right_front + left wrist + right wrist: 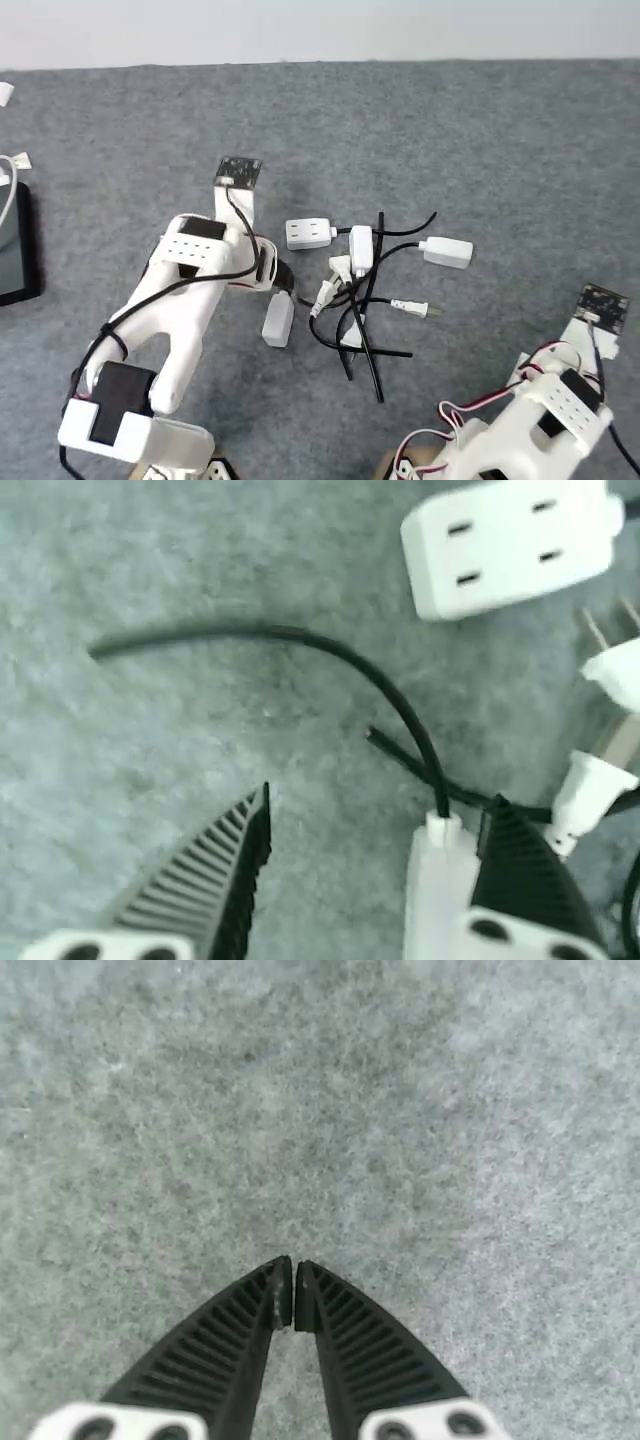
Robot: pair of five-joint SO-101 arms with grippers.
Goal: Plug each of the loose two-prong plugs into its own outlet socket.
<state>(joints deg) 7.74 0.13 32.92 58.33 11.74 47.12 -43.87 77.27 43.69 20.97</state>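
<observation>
- Grey desk [500,130] has loose plugs [338,270] tangled mid-desk.
- Left hand [380,800] spread wide, white socket block [440,880] against one finger; it should centre on the block before closing.
- Right hand [293,1285] closed, empty, well apart.

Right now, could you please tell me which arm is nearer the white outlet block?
Left. The left arm has its open jaws just short of the white outlet block; the right arm sits far off beyond the cable tangle, jaws shut over bare carpet.

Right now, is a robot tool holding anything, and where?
Nothing is held. The left tool is open, with a white socket block lying beside one finger; the right tool is shut, empty.
</observation>
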